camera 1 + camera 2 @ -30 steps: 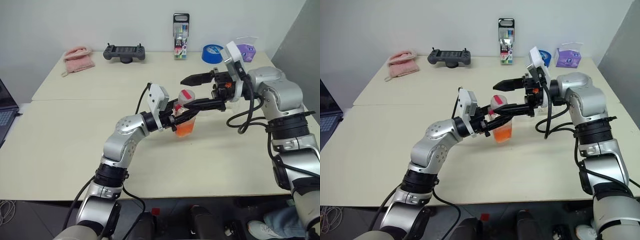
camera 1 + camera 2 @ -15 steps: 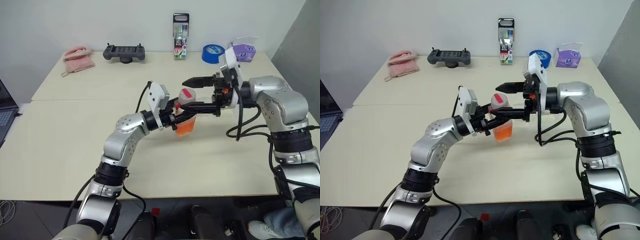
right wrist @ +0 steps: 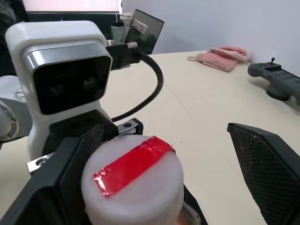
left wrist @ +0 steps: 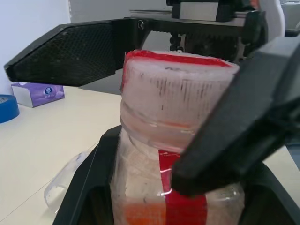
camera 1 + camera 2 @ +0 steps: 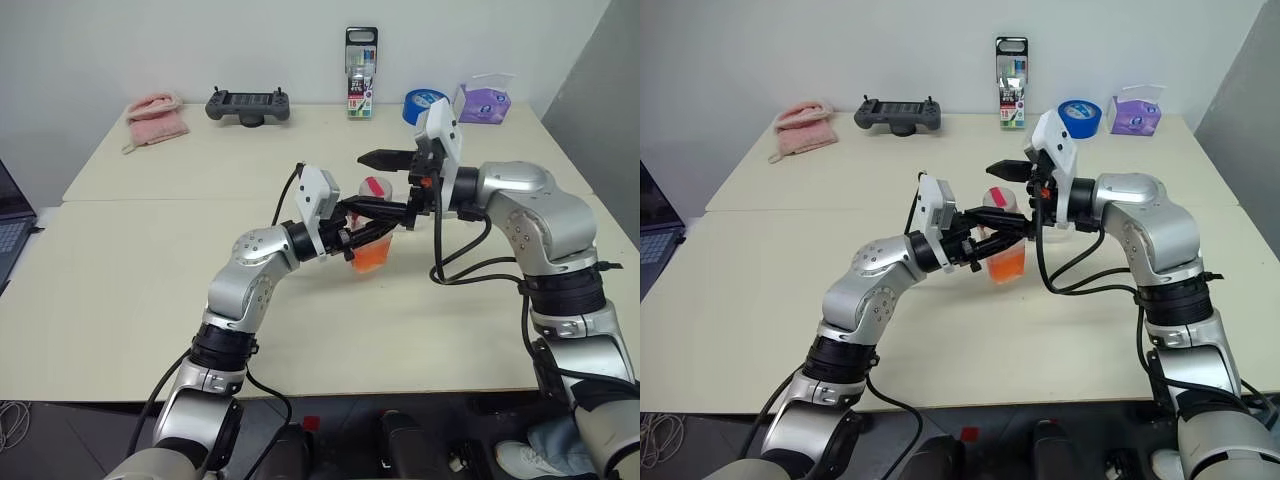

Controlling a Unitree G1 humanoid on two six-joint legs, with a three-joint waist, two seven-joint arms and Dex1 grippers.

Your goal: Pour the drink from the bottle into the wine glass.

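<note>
The left gripper (image 5: 362,235) is clamped on the body of the bottle (image 5: 372,228), holding it upright above the table (image 5: 150,290) at the centre of the head views. The right gripper (image 5: 372,183) stands with its fingers wide apart, one at 12 o'clock of the cap (image 5: 375,189) and the other at 6 o'clock across the bottle's neck; whether either pad touches cannot be told. The left wrist view shows what the head views do not: the ridged whitish cap (image 4: 177,89) topped with red, the red label band (image 4: 185,197), the orange drink (image 4: 140,216) low in the bottle, and a clear glass (image 4: 70,180) lying beyond on the table. The right wrist view looks down on the cap (image 3: 132,180), crossed by a strip of red tape, with the left wrist camera housing (image 3: 65,70) just behind it. From the bottle, at 12 o'clock stands a marker pack (image 5: 361,72); at 1 o'clock a blue tape roll (image 5: 425,105) and a purple tissue box (image 5: 482,102); at 11 o'clock a black controller (image 5: 248,103); at 10 o'clock a pink cloth (image 5: 155,118). The right forearm hides part of the table to the right of the bottle in the head views. Since a second ago the right gripper has shifted a little sideways and turned at the cap; the bottle has not shifted.
</note>
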